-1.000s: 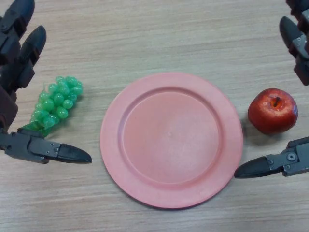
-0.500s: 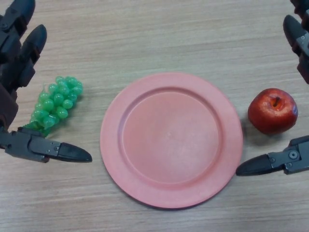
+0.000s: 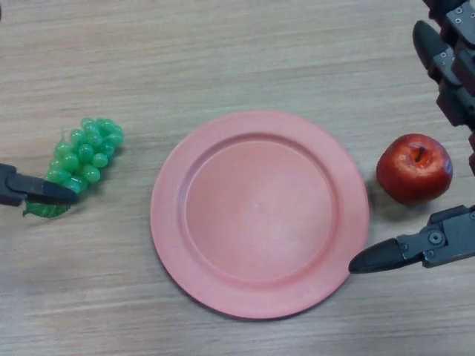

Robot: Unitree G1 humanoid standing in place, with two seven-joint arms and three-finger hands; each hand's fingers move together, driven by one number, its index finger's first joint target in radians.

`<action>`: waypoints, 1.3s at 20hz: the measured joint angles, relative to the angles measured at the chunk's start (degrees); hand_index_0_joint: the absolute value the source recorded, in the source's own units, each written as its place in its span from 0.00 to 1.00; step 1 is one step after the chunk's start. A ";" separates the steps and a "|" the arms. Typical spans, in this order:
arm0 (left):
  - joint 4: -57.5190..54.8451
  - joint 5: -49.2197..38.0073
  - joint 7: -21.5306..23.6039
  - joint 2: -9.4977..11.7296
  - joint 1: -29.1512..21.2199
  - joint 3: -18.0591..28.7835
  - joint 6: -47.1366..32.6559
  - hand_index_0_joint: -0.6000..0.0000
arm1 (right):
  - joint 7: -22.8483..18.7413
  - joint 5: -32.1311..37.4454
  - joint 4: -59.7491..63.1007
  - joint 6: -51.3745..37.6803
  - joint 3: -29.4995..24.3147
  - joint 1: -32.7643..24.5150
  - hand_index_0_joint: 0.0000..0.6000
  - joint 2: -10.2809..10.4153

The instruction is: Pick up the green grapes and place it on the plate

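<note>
I see the grapes point(image 3: 80, 162) at left, touching my left robot hand point(image 3: 33, 190), whose grip I cannot tell.

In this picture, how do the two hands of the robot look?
Both are black, with a hard, slightly glossy shell. The right hand shows thick segmented fingers with dark grey blocks and small round screws, and a thumb tapering to a smooth pointed tip. Of the left hand only one similar dark, pointed tip shows at the view's left edge.
</note>
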 measured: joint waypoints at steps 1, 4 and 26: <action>3.42 2.55 0.60 1.26 -1.10 -1.82 -1.81 1.00 | 0.00 0.01 -0.07 0.57 0.06 -0.06 0.00 0.00; 13.20 11.82 3.70 1.37 -3.93 -5.68 -6.42 1.00 | 0.08 0.02 -0.44 0.76 0.91 -0.15 0.00 0.02; 26.72 32.48 11.22 -0.85 -5.61 -12.55 -11.15 0.00 | -0.57 2.33 -0.52 0.10 -3.02 4.57 0.00 -1.27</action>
